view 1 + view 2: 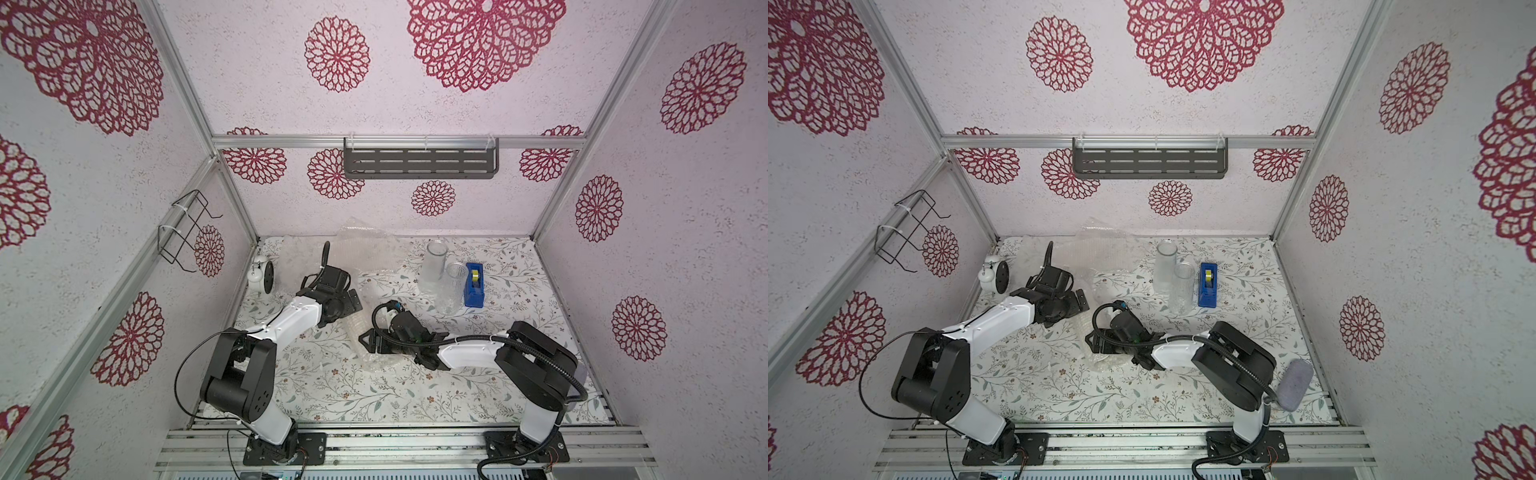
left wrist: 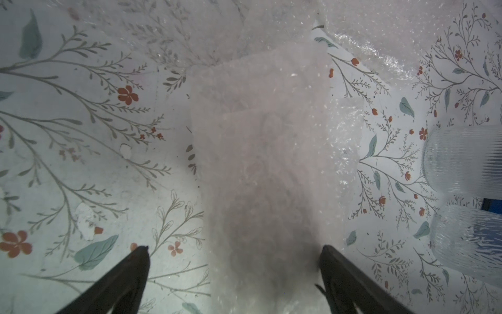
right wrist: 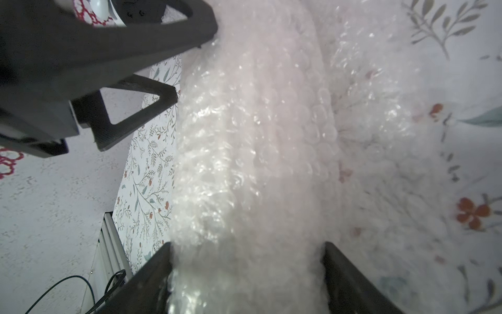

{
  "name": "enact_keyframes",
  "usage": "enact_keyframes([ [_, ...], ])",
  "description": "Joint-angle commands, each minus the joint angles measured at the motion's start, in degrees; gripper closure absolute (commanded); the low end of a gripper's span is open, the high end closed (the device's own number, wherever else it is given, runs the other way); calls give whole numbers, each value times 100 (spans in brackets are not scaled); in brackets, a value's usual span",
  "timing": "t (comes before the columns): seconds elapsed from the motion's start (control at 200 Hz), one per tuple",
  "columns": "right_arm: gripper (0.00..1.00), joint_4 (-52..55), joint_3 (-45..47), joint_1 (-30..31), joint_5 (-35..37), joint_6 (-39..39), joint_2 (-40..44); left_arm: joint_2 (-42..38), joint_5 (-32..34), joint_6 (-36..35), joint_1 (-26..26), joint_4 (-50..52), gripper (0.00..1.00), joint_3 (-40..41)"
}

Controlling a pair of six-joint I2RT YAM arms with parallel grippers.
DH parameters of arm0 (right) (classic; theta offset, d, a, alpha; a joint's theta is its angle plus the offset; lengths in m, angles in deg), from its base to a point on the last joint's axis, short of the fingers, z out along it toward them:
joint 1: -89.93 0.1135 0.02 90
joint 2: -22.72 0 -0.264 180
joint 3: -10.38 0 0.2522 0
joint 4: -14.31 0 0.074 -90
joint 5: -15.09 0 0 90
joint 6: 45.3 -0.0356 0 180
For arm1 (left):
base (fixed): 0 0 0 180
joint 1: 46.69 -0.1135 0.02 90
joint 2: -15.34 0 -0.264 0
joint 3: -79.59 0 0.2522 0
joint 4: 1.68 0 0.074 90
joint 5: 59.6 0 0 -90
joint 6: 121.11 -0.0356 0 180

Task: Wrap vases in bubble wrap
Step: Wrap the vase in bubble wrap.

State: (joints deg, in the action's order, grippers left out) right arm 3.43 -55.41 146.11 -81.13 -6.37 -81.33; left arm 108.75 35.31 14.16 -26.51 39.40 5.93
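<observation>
Right gripper (image 3: 247, 244) clamped the clear bubble-wrap roll (image 3: 252, 136) mid floral worktop (image 1: 332, 386), likely keeping it from unrolling, while left gripper (image 2: 234, 248) straddled it, jaws wide open.

The table (image 1: 332, 395) is covered in a pale print of leafy sprigs and small red flowers. Near its middle lies a bubble-wrapped bundle (image 1: 356, 328). Loose bubble wrap sheets (image 1: 365, 245) are crumpled along the far edge, spreading toward the centre. Toward the far right corner a frosted glass cylinder (image 1: 432, 266) and a clear ribbed glass (image 1: 453, 291) stand upright, just beside each other, with a blue tape dispenser (image 1: 475, 284) next to the ribbed glass. A white alarm clock (image 1: 262, 274) sits at the far left corner.
</observation>
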Motion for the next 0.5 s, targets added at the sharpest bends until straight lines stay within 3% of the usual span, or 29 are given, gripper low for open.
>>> enact_keyframes([
  [0.0, 27, 179, 88, 98, -415, -176, -154, 271, -57, -33, 33, -72, 2, -100],
  [0.49, 3, 1339, -227, 220, 227, 1012, 376, 850, 519, -72, 197, 231, 8, -292],
])
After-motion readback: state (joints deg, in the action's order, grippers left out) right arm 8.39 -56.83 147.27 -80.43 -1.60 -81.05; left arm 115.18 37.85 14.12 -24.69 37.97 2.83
